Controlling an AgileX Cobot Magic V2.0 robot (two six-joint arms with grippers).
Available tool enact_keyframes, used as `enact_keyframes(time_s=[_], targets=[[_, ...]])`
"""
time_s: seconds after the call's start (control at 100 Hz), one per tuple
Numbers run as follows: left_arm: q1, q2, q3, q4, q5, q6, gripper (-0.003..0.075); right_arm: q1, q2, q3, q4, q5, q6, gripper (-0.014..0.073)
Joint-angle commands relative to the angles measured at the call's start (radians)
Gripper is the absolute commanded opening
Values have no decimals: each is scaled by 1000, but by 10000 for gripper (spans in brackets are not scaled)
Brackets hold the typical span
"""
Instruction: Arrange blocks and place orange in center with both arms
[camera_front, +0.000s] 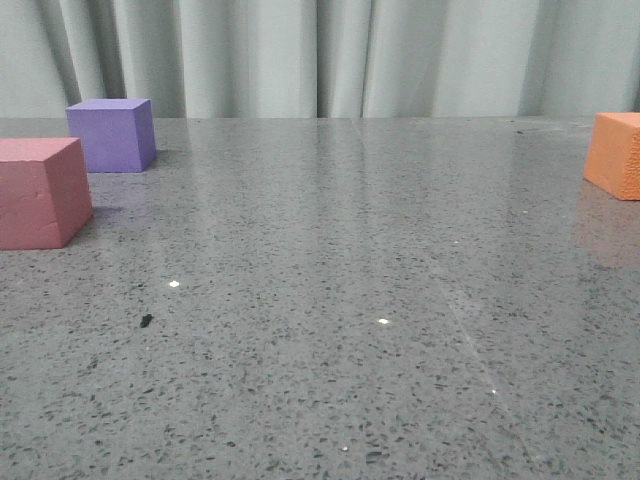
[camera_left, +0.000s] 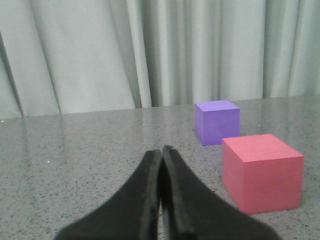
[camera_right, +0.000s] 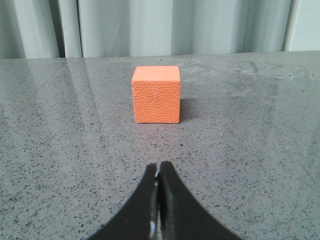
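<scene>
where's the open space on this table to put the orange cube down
The wide middle of the table is bare, bordered by the pinkish-red cube and purple cube at left and the orange cube at far right. Only the left rear is crowded.

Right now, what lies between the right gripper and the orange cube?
Nothing: the right wrist view shows only bare table between the right gripper and the orange cube.

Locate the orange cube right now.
Front view: the orange cube sits at the table's far right edge of frame, alone, far from the purple cube and red cube on the left. It lies straight ahead of the shut right gripper.
</scene>
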Motion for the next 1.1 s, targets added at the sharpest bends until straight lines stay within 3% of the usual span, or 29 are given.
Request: enact_keyframes(time_s=[0.0, 0.55, 0.76, 0.94, 1.09], targets=[[-8, -32, 55, -2, -77, -3, -10, -6, -24, -14, 0, -80, -5, -67], [-8, -32, 55, -2, -77, -3, -10, -6, -24, -14, 0, -82, -5, -67], [-8, -32, 55, -2, -77, -3, -10, -4, -21, -29, 1, -233, -4, -67], [-8, -32, 55, -2, -77, -3, -10, -4, 69, -201, 17, -1, 50, -67], [-8, -32, 55, -2, -77, -3, -10, -4, 267, -416, 17, 201, 50, -67]])
